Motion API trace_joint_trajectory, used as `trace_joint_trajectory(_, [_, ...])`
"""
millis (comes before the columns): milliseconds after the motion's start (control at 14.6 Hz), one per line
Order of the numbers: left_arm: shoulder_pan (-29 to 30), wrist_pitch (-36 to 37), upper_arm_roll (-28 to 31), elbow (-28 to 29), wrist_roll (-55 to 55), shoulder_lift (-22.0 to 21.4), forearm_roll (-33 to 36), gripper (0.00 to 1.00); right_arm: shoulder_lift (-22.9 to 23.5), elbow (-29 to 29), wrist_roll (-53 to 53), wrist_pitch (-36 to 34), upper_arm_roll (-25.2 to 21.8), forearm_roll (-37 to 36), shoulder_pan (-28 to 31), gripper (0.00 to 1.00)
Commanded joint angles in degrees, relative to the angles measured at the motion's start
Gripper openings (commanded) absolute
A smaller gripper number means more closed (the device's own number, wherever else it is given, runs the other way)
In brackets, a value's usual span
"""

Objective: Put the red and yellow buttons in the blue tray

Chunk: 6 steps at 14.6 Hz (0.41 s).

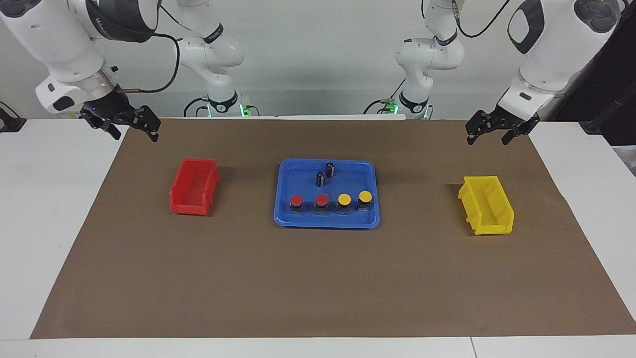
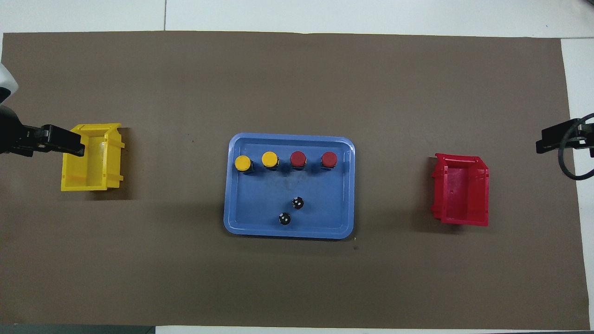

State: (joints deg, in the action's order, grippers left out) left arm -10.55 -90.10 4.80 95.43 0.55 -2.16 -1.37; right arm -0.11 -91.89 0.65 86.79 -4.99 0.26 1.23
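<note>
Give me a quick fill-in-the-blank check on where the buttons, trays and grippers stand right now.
1. All four buttons, two red and two yellow, stand in a row inside the ____ tray.
2. The two dark capless cylinders stand ____ to the robots than the button row.
3. The left gripper is open and holds ____.
4. The right gripper hangs at the end of the table where the ____ bin sits.

Missing words: blue; nearer; nothing; red
</note>
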Motion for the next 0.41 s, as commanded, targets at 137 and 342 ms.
trace_joint_trajectory(137, [1.1, 1.1, -0.4, -0.2, 5.5, -1.4, 1.2, 1.0, -1.3, -1.6, 1.5, 1.5, 0.8, -0.6, 0.9, 1.0])
trace_joint_trajectory(342, [2.1, 1.2, -0.6, -0.2, 6.2, -2.0, 1.3, 1.0, -1.3, -1.6, 1.5, 1.5, 0.7, -0.6, 1.0, 1.0])
